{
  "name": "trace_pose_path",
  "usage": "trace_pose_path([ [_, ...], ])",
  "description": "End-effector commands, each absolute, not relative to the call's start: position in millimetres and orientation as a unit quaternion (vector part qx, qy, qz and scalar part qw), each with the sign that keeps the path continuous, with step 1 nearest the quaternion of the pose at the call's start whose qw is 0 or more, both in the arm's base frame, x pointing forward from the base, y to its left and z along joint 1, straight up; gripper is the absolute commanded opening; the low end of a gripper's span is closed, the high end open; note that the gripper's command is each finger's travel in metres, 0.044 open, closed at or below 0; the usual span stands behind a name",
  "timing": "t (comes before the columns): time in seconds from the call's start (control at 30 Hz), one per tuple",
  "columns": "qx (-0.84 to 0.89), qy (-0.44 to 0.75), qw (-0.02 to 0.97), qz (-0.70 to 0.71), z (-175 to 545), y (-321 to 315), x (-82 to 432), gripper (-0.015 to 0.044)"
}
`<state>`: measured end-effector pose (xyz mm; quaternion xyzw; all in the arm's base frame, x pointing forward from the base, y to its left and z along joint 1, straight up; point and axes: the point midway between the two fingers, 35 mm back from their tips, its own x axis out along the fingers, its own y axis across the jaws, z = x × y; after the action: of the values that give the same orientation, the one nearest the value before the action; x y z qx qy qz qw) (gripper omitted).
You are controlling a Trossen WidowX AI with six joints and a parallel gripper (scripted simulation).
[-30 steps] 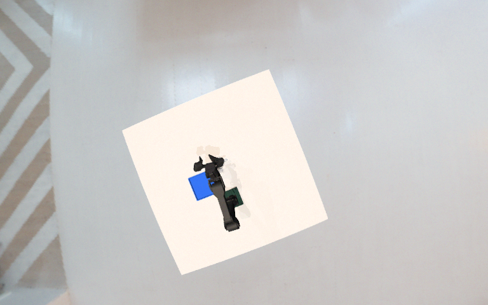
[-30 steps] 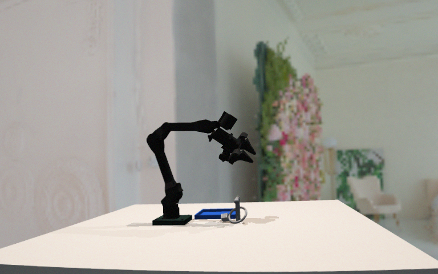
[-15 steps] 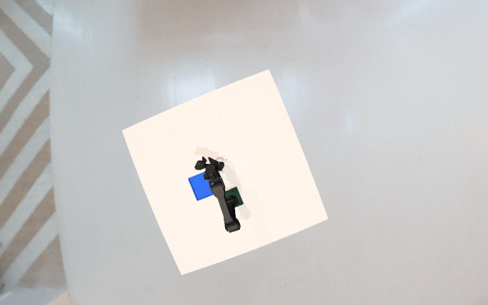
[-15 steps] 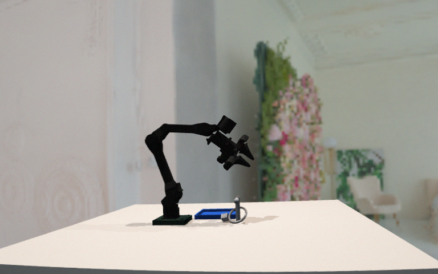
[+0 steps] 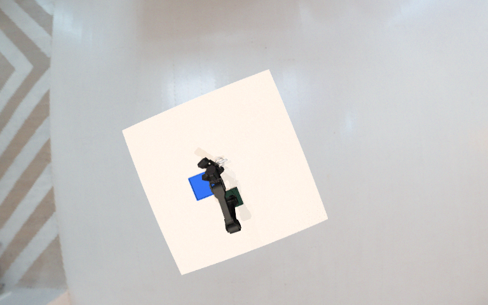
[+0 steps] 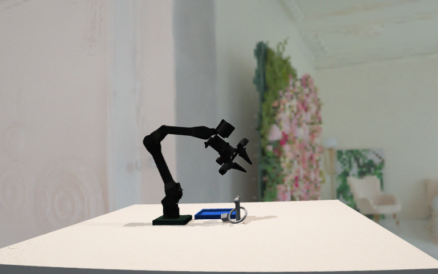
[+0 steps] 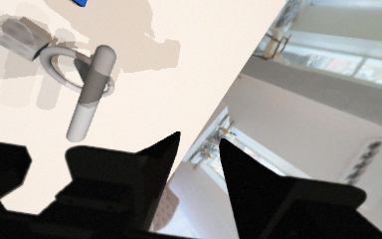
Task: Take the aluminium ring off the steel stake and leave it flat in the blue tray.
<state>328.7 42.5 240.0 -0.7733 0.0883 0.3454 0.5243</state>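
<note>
- While the ring (image 5: 219, 157) (image 6: 246, 214) (image 7: 46, 62) is around the steel stake (image 6: 238, 211) (image 7: 84, 72), the removal isn't done; freeing, carrying, laying flat, letting go and backing off all remain.
- Ring location: lower centre-right of the exterior frame, upper left of the wrist frame, just below centre-left in the top frame.
- Gripper (image 5: 213, 164) (image 6: 248, 168) (image 7: 200, 138): fingers part-way apart, nothing between them, well above the ring in the exterior frame; no grasp.
- Blue tray (image 5: 199, 187) (image 6: 213, 217) (image 7: 81, 2): left of the stake in the exterior frame, partly behind it; only a corner at the top edge of the wrist frame. Ring is outside it.
- Ring look: plain grey metal, round, fairly thin, smooth; tilted up, not flat.
- Tab (image 6: 224, 217) (image 7: 22, 40): chunky grey block on the ring's outer edge, left side in exterior and wrist frames; likely the easiest grip.
- Cross-bar (image 5: 223, 161) (image 6: 236, 201) (image 7: 77, 124): rounded grey bar over the ring; probably needs tilting and threading past, straight lift could snag.
</note>
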Motion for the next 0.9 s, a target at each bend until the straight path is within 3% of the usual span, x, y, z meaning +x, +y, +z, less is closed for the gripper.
trace_pose_path([
  [0.0, -0.751, 0.107, 0.557, 0.340, 237, 42, 324, 0.0200],
  [0.87, -0.472, 0.296, 0.786, 0.270, 176, 37, 285, 0.0200],
])
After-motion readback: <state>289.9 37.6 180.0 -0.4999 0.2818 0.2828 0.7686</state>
